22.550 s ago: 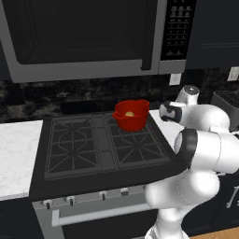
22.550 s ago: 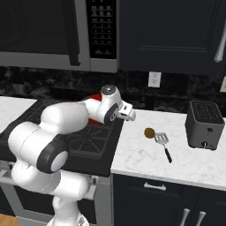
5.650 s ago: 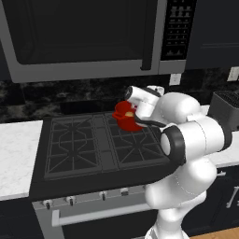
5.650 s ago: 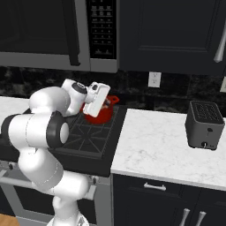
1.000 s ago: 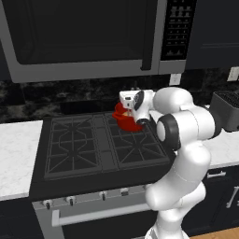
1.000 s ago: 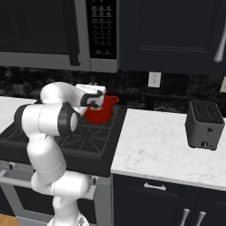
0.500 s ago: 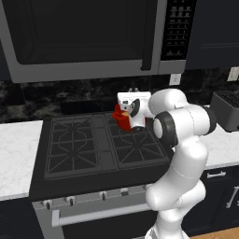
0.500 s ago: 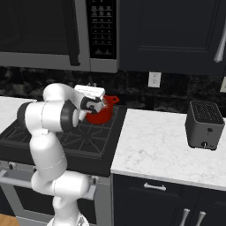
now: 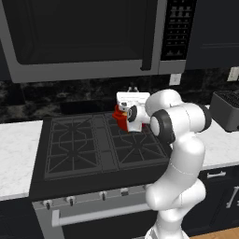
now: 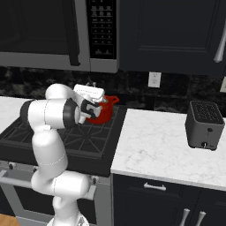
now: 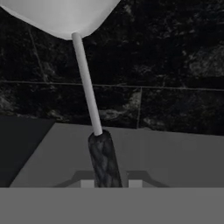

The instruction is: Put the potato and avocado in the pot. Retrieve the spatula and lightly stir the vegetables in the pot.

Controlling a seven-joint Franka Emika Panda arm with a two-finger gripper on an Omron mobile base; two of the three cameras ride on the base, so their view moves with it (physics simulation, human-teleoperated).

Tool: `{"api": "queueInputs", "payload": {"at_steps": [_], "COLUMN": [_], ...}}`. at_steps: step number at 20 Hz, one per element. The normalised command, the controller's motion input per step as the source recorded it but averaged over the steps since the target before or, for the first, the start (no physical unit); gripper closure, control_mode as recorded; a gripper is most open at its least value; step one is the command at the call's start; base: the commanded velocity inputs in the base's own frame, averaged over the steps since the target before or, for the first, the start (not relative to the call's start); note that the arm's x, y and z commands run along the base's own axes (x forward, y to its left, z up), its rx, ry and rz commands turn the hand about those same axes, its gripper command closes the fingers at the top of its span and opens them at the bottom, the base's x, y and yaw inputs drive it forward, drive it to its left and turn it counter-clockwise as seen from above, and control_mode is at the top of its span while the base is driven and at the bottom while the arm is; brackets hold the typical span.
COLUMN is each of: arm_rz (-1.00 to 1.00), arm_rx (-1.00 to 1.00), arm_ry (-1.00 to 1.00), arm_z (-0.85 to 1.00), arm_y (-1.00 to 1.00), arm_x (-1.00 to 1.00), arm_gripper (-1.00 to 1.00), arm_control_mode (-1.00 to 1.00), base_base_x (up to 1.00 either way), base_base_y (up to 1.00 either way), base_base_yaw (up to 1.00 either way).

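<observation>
End effector (image 11: 111, 181) clamped on the spatula (image 11: 104, 164), its handle running toward twelve o'clock in the hand view. The pot (image 10: 102, 111) sits on the stove's (image 9: 88, 149) back-right burner, wrist just above.

The white arm rises from the base at 5 o'clock in the left base view, folds at the elbow and reaches toward 10 o'clock, its gripper (image 9: 134, 88) raised; the jaws appear nearly closed on the spatula (image 11: 103, 159) handle.
</observation>
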Motion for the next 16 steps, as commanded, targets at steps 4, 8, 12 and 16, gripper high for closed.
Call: {"api": "queueInputs", "payload": {"at_steps": [4,8,12,16], "arm_rz": [0.0,0.0,0.0,0.03], "arm_rx": [0.0,0.0,0.0,0.0], "arm_ry": [-0.09,0.0,0.07,0.39], "arm_z": [0.23,0.24,0.64,0.42], "arm_y": [0.03,0.0,0.0,0.0], "arm_x": [-0.34,-0.67,-0.56,-0.04], "arm_gripper": [1.0,1.0,1.0,1.0], "arm_control_mode": [-1.0,-1.0,-1.0,-1.0], "base_base_x": [0.0,0.0,0.0,0.0], "base_base_y": [0.0,0.0,0.0,0.0], "base_base_yaw": [0.0,0.0,0.0,0.0]}}
